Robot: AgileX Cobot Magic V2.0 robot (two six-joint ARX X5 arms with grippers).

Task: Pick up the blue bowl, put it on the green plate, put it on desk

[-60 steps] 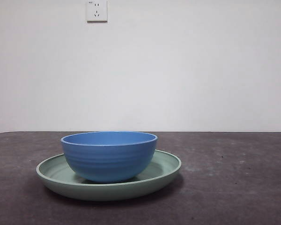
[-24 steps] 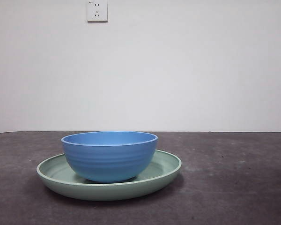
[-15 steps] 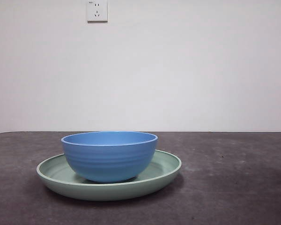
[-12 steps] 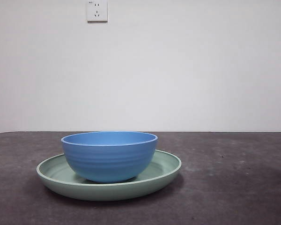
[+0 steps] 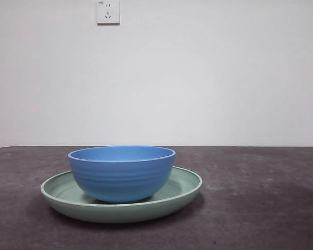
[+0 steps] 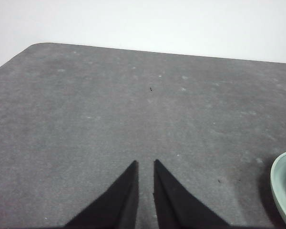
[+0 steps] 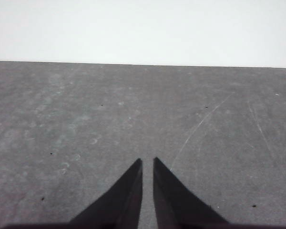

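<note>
The blue bowl (image 5: 122, 173) stands upright inside the green plate (image 5: 183, 188), left of centre on the dark desk (image 5: 261, 208) in the front view. Neither arm shows in the front view. In the left wrist view my left gripper (image 6: 145, 163) is shut and empty above bare desk, with only the plate's rim (image 6: 282, 188) at the picture's edge. In the right wrist view my right gripper (image 7: 147, 161) is shut and empty above bare desk (image 7: 133, 119); bowl and plate are out of that view.
A white wall with a socket (image 5: 108, 11) stands behind the desk. The desk's rounded far corner (image 6: 35, 46) shows in the left wrist view. Fine scratches (image 7: 200, 126) mark the desk in the right wrist view.
</note>
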